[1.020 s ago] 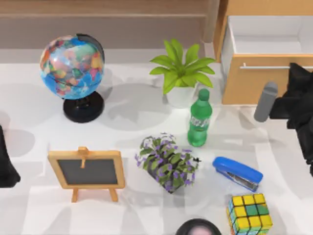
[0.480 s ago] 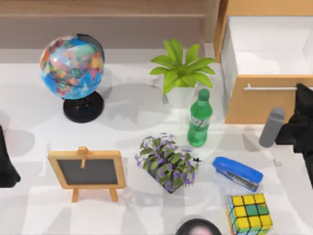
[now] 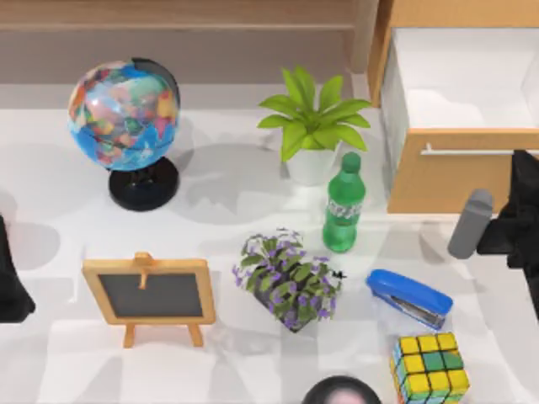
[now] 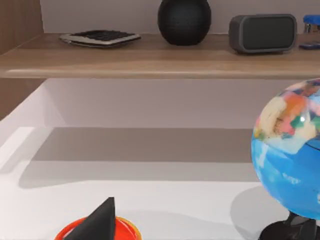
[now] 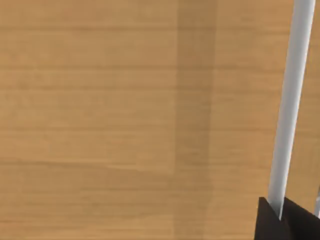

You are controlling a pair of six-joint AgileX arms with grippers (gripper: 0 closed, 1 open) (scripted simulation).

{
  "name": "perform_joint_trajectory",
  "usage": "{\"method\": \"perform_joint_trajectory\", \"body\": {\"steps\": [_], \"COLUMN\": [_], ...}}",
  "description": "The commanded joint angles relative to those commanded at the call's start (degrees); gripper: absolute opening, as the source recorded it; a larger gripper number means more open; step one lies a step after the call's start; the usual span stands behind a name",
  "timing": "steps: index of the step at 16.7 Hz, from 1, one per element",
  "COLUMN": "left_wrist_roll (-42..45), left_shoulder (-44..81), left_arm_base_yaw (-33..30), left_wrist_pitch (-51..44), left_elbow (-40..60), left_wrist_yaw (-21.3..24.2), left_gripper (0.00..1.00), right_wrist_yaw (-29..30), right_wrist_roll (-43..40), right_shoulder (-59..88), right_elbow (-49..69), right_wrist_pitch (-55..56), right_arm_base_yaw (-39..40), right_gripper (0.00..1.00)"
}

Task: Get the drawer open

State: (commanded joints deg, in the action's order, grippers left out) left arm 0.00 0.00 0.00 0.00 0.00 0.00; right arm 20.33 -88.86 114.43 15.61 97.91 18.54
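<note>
At the far right corner of the white surface [image 3: 219, 210] stands the wide light-tan wooden drawer [image 3: 450, 177], its white-grey inner box already exposed well out of the cabinet behind it. The thin silver bar handle [image 3: 467, 151] runs across the drawer front, parallel to the surface's far edge.

The right gripper [image 3: 518, 164] sits at the right end of that handle, right at the surface's right edge. In the right wrist view the dark fingers [image 5: 272, 222] sit on either side of the bar [image 5: 290, 110], apparently clamped on it, with the wood grain of the front just behind. The drawer lies straight ahead of the fingers, toward the cabinet, so any further pull has to come straight back toward the near edge, square to the bar's long axis; a sideways drag would likely bind the box in its runners. By my reckoning the opening is largely done.

The left arm [image 3: 13, 278] is parked at the left edge, far from the drawer; I cannot tell how its fingers stand.
</note>
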Motion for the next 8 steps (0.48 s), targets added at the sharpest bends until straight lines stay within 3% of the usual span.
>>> {"method": "perform_joint_trajectory", "body": {"steps": [8], "left_wrist_roll": [0.0], "left_shoulder": [0.0], "left_arm_base_yaw": [0.0], "left_wrist_pitch": [0.0], "left_elbow": [0.0], "left_wrist_yaw": [0.0], "left_gripper": [1.00], "right_wrist_yaw": [0.0], "right_wrist_roll": [0.0], "right_shoulder": [0.0], "right_elbow": [0.0], "right_wrist_pitch": [0.0], "right_arm_base_yaw": [0.0], "right_gripper": [0.83]}}
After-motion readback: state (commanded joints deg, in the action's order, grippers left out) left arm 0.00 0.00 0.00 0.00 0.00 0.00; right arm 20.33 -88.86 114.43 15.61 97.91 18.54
